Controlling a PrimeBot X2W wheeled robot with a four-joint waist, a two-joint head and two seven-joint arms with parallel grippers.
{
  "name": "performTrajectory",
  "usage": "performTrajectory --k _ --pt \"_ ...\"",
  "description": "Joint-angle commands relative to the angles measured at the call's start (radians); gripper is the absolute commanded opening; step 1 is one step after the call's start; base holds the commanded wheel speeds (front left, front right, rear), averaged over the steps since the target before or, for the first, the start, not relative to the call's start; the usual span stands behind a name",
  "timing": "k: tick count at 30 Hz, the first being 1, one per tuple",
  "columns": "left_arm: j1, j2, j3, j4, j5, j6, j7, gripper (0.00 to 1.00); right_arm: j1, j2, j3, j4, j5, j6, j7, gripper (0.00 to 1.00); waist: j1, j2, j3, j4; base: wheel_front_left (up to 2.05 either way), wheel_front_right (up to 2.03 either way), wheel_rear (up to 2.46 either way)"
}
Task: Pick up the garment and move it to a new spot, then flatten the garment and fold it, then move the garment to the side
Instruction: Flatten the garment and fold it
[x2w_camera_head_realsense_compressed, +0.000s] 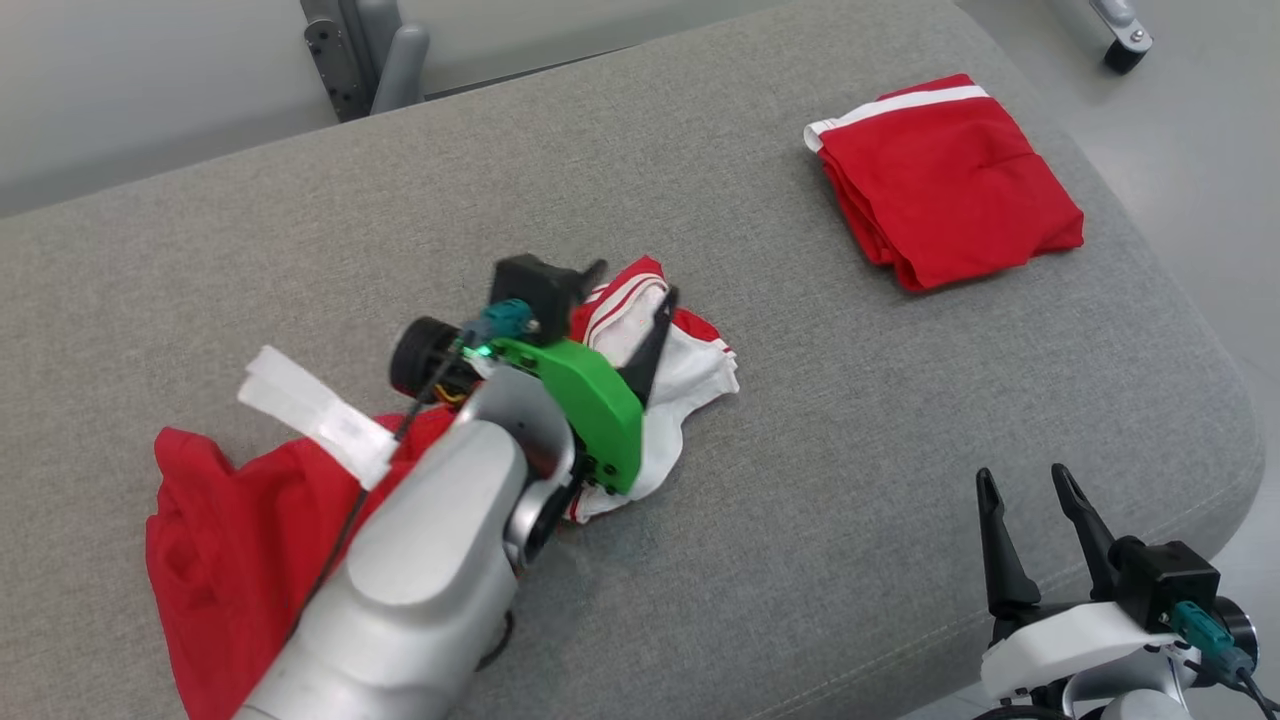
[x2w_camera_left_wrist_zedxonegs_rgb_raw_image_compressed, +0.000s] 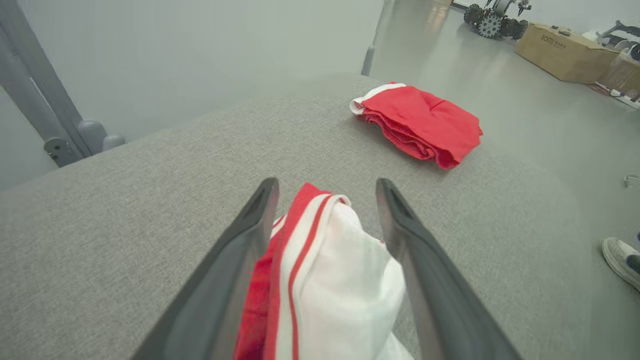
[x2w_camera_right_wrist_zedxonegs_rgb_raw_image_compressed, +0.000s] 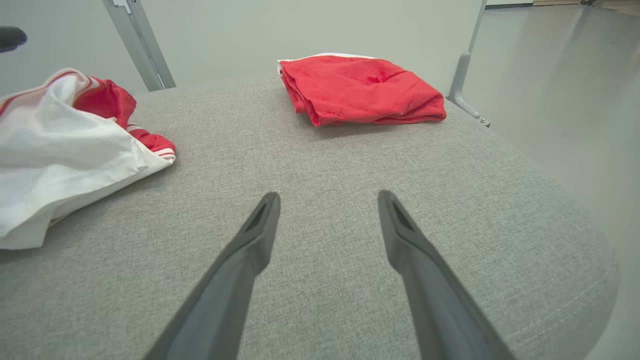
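Left claw (x2w_camera_head_realsense_compressed: 636, 280) is released, fingers spread either side of the crumpled garment (x2w_camera_head_realsense_compressed: 700, 375). Right claw (x2w_camera_head_realsense_compressed: 1022, 473) is spread wide too, over the worktop (x2w_camera_head_realsense_compressed: 800, 500).

My head camera looks steeply down on the table (x2w_camera_head_realsense_compressed: 800, 480) from above. The left wrist camera sits low, right over the crumpled garment (x2w_camera_left_wrist_zedxonegs_rgb_raw_image_compressed: 340, 280), facing along the table to the folded garment (x2w_camera_left_wrist_zedxonegs_rgb_raw_image_compressed: 425, 120). The right wrist camera faces likewise from the near edge; all three share both piles
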Motion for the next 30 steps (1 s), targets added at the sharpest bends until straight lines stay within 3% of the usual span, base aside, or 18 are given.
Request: performTrajectory --k 1,4,8,15,20,28,29,30 --pt "0.047 -0.007 -0.049 -0.07 0.009 -0.012 0.046 1.0 0.013 -0.003 0.002 -0.001 0.0 -0.001 0.0 1.0 0.0 0.0115 -0.002 0.003 0.0 0.0 0.0" --pt "0.091 -0.005 -0.119 -0.176 0.019 -0.013 0.126 1.0 0.006 -0.003 0.008 0.002 0.002 -0.001 0.0 1.0 0.0 0.0115 0.001 -0.003 0.0 0.0 0.0" --pt "0.128 0.017 -0.163 -0.231 0.044 0.022 0.194 1.0 -0.01 -0.003 0.018 0.002 0.01 -0.001 0.0 1.0 0.0 0.0115 0.013 -0.019 0.0 0.0 0.0" --pt "0.102 0.055 -0.195 -0.193 0.104 0.056 0.211 1.0 -0.008 -0.003 0.018 0.007 0.016 -0.001 0.0 1.0 0.0 0.0115 0.022 -0.05 0.0 0.0 0.0" --pt "0.096 0.088 -0.219 -0.116 0.118 0.049 0.25 1.0 -0.008 -0.003 0.024 0.014 0.021 -0.002 0.0 1.0 0.0 0.0115 0.026 -0.069 0.0 0.0 0.0" --pt "0.08 0.108 -0.235 -0.044 0.143 0.05 0.222 1.0 -0.005 -0.003 0.016 0.012 0.028 -0.002 0.0 1.0 0.0 0.0115 0.029 -0.071 0.0 0.0 0.0" --pt "0.077 0.108 -0.233 -0.046 0.14 0.05 0.217 0.96 -0.003 -0.003 0.014 0.012 0.027 -0.002 0.0 1.0 0.0 0.0115 0.028 -0.069 0.0 0.0 0.0" --pt "0.075 0.107 -0.231 -0.048 0.138 0.051 0.214 0.8 0.0 -0.003 0.013 0.013 0.027 -0.002 0.0 1.0 0.0 0.0115 0.027 -0.066 0.0 0.0 0.0"
